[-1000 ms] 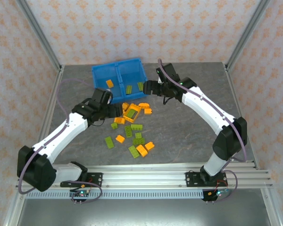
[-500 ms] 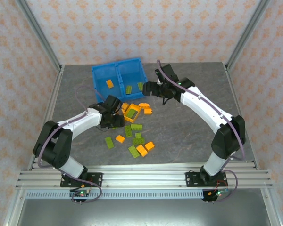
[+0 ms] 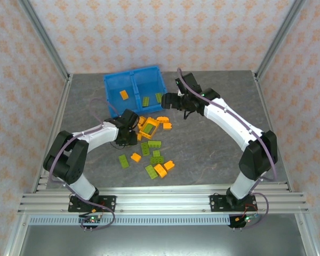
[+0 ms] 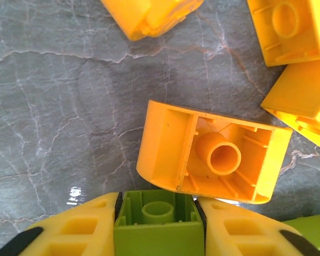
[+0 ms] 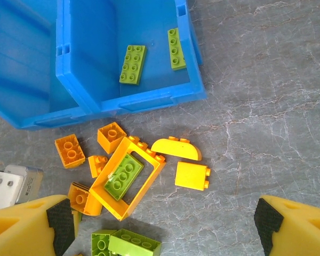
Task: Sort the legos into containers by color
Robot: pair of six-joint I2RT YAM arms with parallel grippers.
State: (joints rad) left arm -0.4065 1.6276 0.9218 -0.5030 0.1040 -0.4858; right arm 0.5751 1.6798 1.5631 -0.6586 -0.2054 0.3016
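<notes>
Now the left gripper [image 4: 157, 201] pinches an olive-green brick [image 4: 158, 232] on the table, against an upturned orange arch brick [image 4: 213, 154]. Best lift straight up, then carry it to the blue bin's right compartment [image 3: 149, 85], where the greens lie. The right gripper [image 5: 162, 218] hangs wide open.

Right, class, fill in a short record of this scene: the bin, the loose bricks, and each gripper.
bin: blue, two compartments
left compartment: one orange brick
right compartment: two green bricks
loose bricks: orange and green, on the table before the bin
left gripper: shut on a green brick
right gripper: open, holding nothing
</notes>
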